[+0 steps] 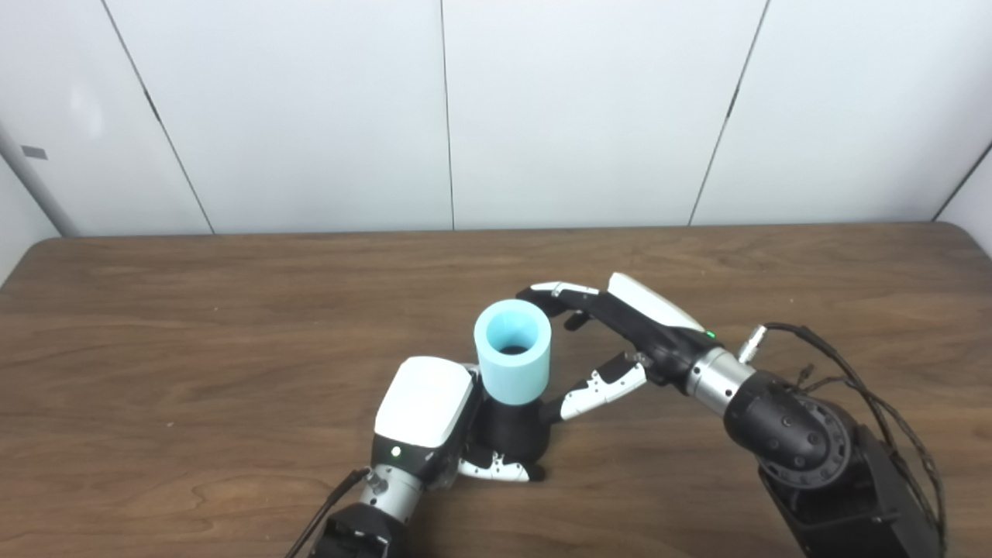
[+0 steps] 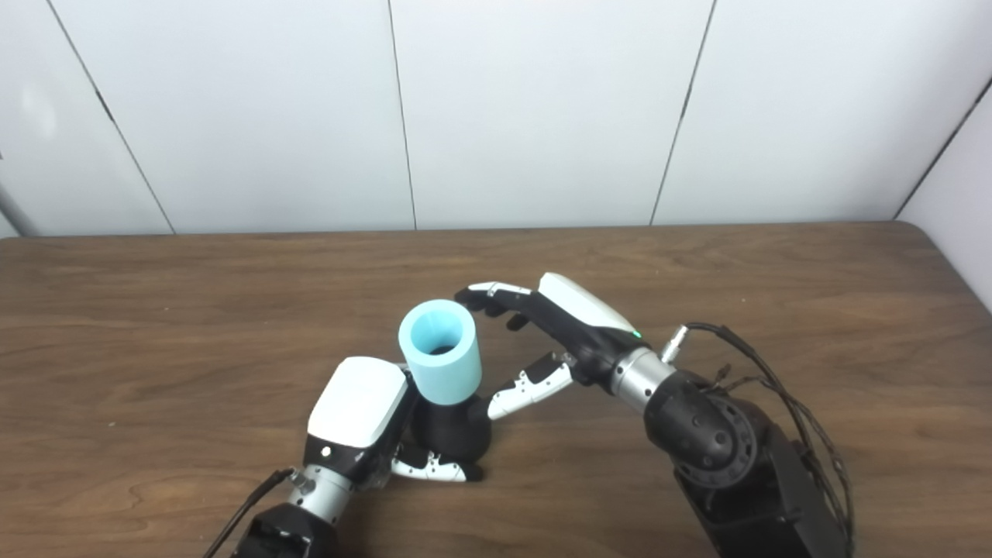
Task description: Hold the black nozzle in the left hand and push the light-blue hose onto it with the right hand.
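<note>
Over on the left, the left hand (image 1: 425, 415) is coming up from the bottom edge with its white back plate facing up and a small green light glowing near the wrist. Its fingers (image 1: 496, 468) are curling around the black nozzle (image 1: 511, 430), clamped on its lower body, with the white-and-black tips showing at the front of the nozzle's base. The nozzle is a squat, matte black piece, wider at the bottom, and it is standing upright near the front middle of the wooden table (image 1: 194, 325).

Sitting on top of the nozzle is the light-blue hose (image 1: 512, 360). It is a short, thick-walled tube of pale turquoise, smooth on the outside, with its open mouth tilting up and a dark hollow showing inside. Its lower end is covering the top of the nozzle, so the two are joined; how far down it reaches I cannot tell.

To the right of that, the right hand (image 2: 570, 333) is reaching in from the lower right. Its fingers (image 2: 488, 294) are spreading apart, holding nothing: the upper ones are stretching out just behind the hose's rim, close to it, though whether they are touching it I cannot tell. The thumb (image 2: 531, 385) is pointing in low toward the nozzle's side. Dark cables (image 2: 775, 395) are looping off the bulky right forearm.
</note>
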Controlling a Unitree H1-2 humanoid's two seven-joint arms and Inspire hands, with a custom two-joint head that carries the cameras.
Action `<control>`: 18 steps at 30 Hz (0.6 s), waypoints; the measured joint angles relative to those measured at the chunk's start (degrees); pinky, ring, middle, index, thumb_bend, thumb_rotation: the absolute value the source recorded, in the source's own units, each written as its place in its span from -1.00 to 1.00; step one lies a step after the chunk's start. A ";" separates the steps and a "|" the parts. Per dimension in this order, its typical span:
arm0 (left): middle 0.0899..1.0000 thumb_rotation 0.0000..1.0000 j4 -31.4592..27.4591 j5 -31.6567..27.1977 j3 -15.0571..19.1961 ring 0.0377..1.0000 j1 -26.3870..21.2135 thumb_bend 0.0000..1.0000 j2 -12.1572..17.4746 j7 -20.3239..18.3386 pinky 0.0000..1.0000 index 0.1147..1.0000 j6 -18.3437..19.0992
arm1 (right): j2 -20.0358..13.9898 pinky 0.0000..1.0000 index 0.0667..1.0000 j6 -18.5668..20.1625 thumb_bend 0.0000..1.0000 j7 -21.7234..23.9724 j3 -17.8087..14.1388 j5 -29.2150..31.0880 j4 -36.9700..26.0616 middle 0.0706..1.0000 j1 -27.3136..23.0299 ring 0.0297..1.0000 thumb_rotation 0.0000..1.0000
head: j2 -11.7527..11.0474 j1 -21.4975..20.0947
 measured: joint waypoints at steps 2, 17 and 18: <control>-0.28 -1.00 0.00 -0.01 -0.01 -0.22 -0.01 0.04 0.01 0.00 -0.35 -0.08 0.00 | -1.45 0.70 0.84 -0.68 0.99 0.01 -0.28 -0.29 -0.47 0.83 0.29 0.87 -0.14 | 0.00 -0.09; -0.29 -1.00 0.00 -0.38 0.00 -0.23 -0.09 0.03 0.14 -0.16 -0.36 -0.08 0.00 | -3.62 0.95 0.95 -3.19 0.60 -0.56 -4.19 0.58 -10.01 1.00 2.56 1.00 0.46 | 0.18 0.09; -0.30 -1.00 0.00 -0.39 0.00 -0.23 -0.10 0.03 0.14 -0.21 -0.36 -0.08 0.00 | -3.62 0.97 0.96 -4.01 0.54 -0.60 -4.14 0.18 -10.89 1.00 2.55 1.00 0.55 | 0.18 0.26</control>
